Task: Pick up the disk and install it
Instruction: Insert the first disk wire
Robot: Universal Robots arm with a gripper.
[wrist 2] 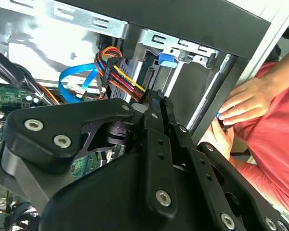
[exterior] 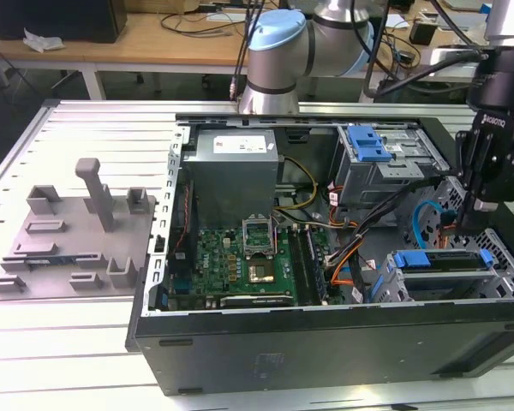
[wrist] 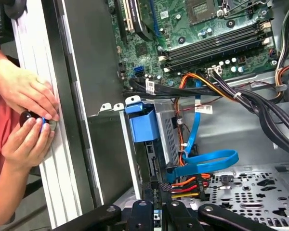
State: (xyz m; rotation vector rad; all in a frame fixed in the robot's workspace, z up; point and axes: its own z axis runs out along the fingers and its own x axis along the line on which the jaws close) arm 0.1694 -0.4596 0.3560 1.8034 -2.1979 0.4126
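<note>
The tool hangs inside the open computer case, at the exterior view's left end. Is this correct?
No. The tool hangs inside the open computer case, but at the exterior view's right end, over the blue-railed drive cage. The exterior view shows it.

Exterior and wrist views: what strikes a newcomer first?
The open computer case, motherboard bared, dominates the exterior view. At that view's right the black pincer hangs over it, near a blue-trimmed drive cage. In the first wrist view a person's hands sit just outside the case wall.
</note>
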